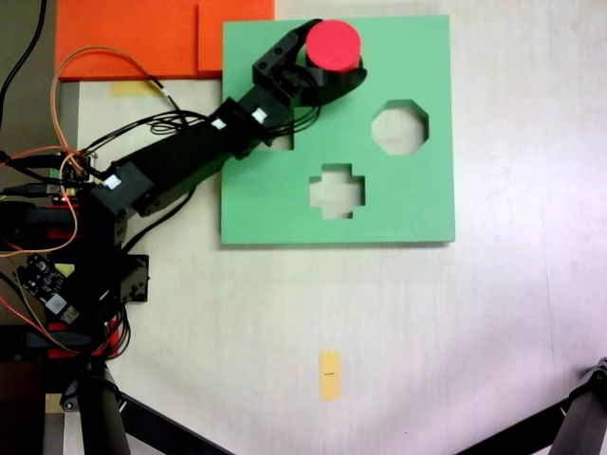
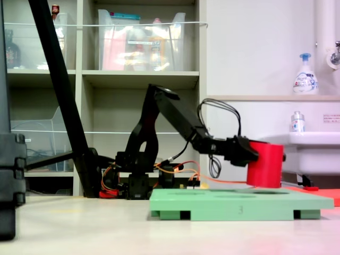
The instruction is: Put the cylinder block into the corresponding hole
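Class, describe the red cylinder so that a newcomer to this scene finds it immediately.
Find the flat green square foam board on the pale table. At its top edge in the first exterior view, the black arm's pincer grips a short bright red foam cylinder. It is the only red, round, solid piece; the board's other shapes are cut-out holes.

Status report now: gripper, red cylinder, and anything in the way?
Gripper shut on the cylinder block. Block at the far edge of the green board, bottom about level with the board top in the second exterior view. Round hole not visible. Nothing blocking.
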